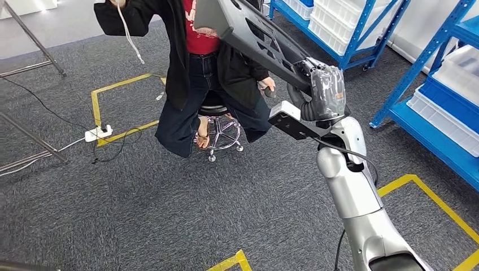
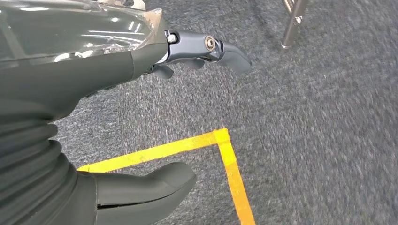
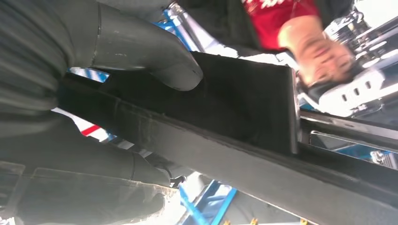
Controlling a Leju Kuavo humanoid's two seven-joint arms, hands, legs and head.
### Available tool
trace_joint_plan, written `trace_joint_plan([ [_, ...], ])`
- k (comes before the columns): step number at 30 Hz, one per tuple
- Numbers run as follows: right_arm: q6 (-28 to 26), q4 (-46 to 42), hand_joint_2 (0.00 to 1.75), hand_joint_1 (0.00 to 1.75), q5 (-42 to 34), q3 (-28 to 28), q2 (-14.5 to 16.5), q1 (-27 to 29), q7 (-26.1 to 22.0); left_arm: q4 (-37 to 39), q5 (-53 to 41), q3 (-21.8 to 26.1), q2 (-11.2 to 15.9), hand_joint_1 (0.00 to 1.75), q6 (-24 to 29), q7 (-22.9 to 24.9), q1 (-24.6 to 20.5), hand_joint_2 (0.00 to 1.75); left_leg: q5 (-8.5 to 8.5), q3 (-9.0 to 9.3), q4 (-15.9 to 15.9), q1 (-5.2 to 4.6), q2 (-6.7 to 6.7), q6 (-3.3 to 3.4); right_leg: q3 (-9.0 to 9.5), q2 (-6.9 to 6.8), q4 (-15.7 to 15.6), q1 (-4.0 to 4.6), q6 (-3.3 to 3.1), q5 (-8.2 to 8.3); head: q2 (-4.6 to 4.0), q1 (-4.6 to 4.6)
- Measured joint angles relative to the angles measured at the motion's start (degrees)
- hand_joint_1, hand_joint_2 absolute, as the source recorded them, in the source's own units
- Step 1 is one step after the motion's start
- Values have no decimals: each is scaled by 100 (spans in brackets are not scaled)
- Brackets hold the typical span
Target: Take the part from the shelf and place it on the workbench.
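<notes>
In the head view the right arm rose from about five o'clock toward the centre, and the right hand (image 1: 323,90) gripped a long, dark grey part (image 1: 254,31) that slanted from the hand up toward twelve o'clock, held in the air above the carpet. The right wrist view showed the thick thumb (image 3: 155,56) pressed on one face of the part (image 3: 244,112) and the darker fingers (image 3: 94,164) curled against the opposite side, so the part was pinched between them.

A person (image 1: 197,68) in a dark coat and red top sat on a chrome-based stool (image 1: 221,131) at about twelve o'clock, just behind the raised part, one hand (image 1: 266,86) close beside it; whether that hand touched the part could not be told. A white cable (image 1: 129,34) hung near the person's upper arm at eleven o'clock.

Blue shelving (image 1: 435,107) with white bins (image 1: 457,68) stood at three o'clock, and a second blue rack (image 1: 344,28) at one o'clock. Yellow floor tape (image 1: 121,110) marked a rectangle at ten o'clock, with a white power strip (image 1: 97,134) on its edge; more tape lay at four and six o'clock.

In the left wrist view the left hand (image 2: 141,117) hung over grey carpet (image 2: 319,140) and a corner of yellow tape (image 2: 225,150). Its thumb and dark fingers (image 2: 211,49) stood well apart and held nothing. A metal leg (image 2: 293,23) stood on the carpet beyond the fingers.
</notes>
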Motion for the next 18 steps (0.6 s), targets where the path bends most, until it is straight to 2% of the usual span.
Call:
trace_joint_plan([
  [2,-3,51,175,175,-20,1,2,-35,-25,-4,11,21,9,0,3,-7,8,175,43,27,-67,8,-136,37,16,-77,-6,7,38,-28,0,2],
  [3,-4,69,175,175,-24,0,-1,-52,-36,-6,14,28,5,0,5,-11,12,175,75,65,-125,27,-198,62,0,-12,59,5,49,-78,0,5],
  [4,-5,85,175,175,-28,-2,-4,-71,-44,-8,16,32,2,0,7,-14,11,175,110,103,-182,49,-260,90,-66,114,223,1,49,-165,0,7],
  [6,-13,132,175,175,-45,-9,-21,-90,-59,-11,18,37,-12,0,8,-22,-3,175,144,138,-233,80,-397,122,-380,422,886,-26,25,-432,0,16],
  [8,-25,202,175,175,-62,-13,-39,-89,-73,-12,19,43,-22,0,6,-26,-4,175,147,136,-230,91,-564,123,-736,529,1533,-54,49,-619,0,23],
  [9,-33,233,175,175,-67,-11,-44,-89,-80,-11,19,45,-28,0,4,-27,2,175,147,136,-226,97,-651,117,-798,539,1598,-73,95,-598,0,23],
  [10,-44,257,175,175,-67,-9,-45,-93,-90,-11,19,50,-34,0,3,-29,7,175,145,138,-215,109,-736,103,-741,550,1421,-99,161,-479,0,22],
  [12,-73,299,175,175,-67,-1,-45,-111,-109,-12,18,60,-40,0,2,-37,10,175,116,125,-153,140,-895,40,-401,691,634,-172,306,-120,0,23],
  [13,-87,321,175,175,-67,5,-44,-124,-117,-13,18,64,-40,0,3,-40,10,175,93,103,-105,148,-967,-2,-246,763,304,-196,329,12,0,23],
  [14,-97,343,175,175,-67,10,-43,-134,-121,-12,17,67,-39,0,4,-43,12,175,79,72,-67,152,-1025,-45,-154,815,113,-205,316,83,0,23],
  [15,-103,365,175,175,-66,15,-39,-144,-124,-12,16,68,-39,0,5,-44,20,175,76,42,-46,153,-1074,-82,-129,818,67,-192,275,94,0,22],
  [16,-107,383,175,175,-66,24,-30,-155,-127,-10,13,69,-40,0,7,-44,31,175,84,19,-43,161,-1117,-109,-123,768,67,-173,226,105,0,21],
  [17,-108,401,175,175,-68,32,-20,-176,-131,-9,11,71,-41,0,8,-44,44,175,86,1,-37,171,-1109,-132,-122,721,66,-171,187,115,0,22],
  [18,-109,417,175,175,-72,41,-9,-206,-136,-9,9,73,-43,0,9,-44,54,175,53,-26,12,169,-1017,-152,-118,676,61,-173,151,122,0,12],
])
